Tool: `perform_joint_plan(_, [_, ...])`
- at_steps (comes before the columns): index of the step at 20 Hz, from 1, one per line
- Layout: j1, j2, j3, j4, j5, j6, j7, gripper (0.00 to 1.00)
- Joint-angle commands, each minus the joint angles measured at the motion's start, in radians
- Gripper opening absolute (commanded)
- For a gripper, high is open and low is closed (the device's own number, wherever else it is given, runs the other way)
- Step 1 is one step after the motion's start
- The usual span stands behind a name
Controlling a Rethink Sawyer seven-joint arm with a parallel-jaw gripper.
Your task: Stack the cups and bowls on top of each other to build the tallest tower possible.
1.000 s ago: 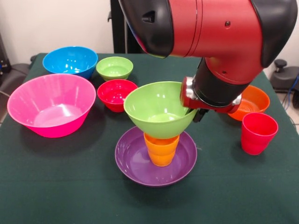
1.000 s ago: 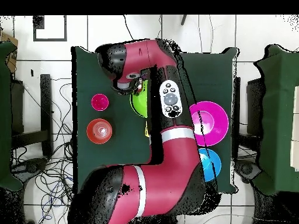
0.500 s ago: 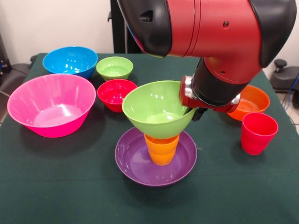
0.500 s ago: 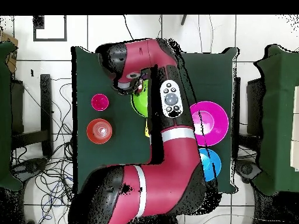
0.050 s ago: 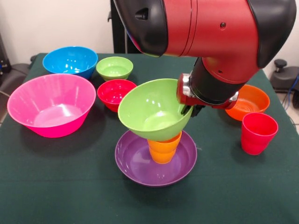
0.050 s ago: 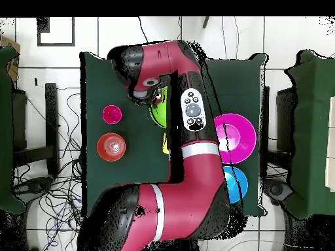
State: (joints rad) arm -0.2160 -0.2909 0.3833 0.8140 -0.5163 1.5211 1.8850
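Tilted further since before, our large glossy lime green plastic bowl (image 5: 152,109) leans on the orange stepped cup (image 5: 163,148). We see the gripper (image 5: 189,111) clamped on its rim.

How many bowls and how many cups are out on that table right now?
Bowls: 7, namely pink, blue, small green, small red, large lime green, purple, orange.
Cups: 2 visible, namely orange, red.
Total: 9.

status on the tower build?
Gripper at the large lime green bowl's rim, fingers visible. Bowl tilted atop orange cup in purple bowl. Nothing blocking.
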Motion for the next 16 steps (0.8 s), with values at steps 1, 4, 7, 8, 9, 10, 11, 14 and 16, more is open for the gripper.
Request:
perform_joint_plan(1, [-0.016, -0.014, 0.061, -0.017, -0.021, 0.083, -0.331, 0.0])
perform_joint_plan(4, [-0.015, -0.003, 0.06, -0.038, -0.028, 0.084, -0.341, 0.0])
perform_joint_plan(7, [-0.01, -0.005, 0.053, -0.04, -0.029, 0.084, -0.335, 0.0])
perform_joint_plan(8, [-0.011, -0.004, 0.052, -0.047, -0.031, 0.087, -0.34, 0.0])
perform_joint_plan(9, [-0.011, -0.013, 0.046, -0.032, -0.031, 0.078, -0.338, 0.0])
perform_joint_plan(10, [-0.009, -0.005, 0.046, -0.053, -0.039, 0.088, -0.346, 0.0])
perform_joint_plan(11, [-0.009, -0.014, 0.041, -0.042, -0.039, 0.084, -0.342, 0.0])
perform_joint_plan(14, [-0.004, -0.033, 0.023, -0.004, -0.029, 0.044, -0.277, 0.0])
perform_joint_plan(16, [-0.003, -0.051, 0.013, 0.03, -0.018, 0.018, -0.236, 0.0])
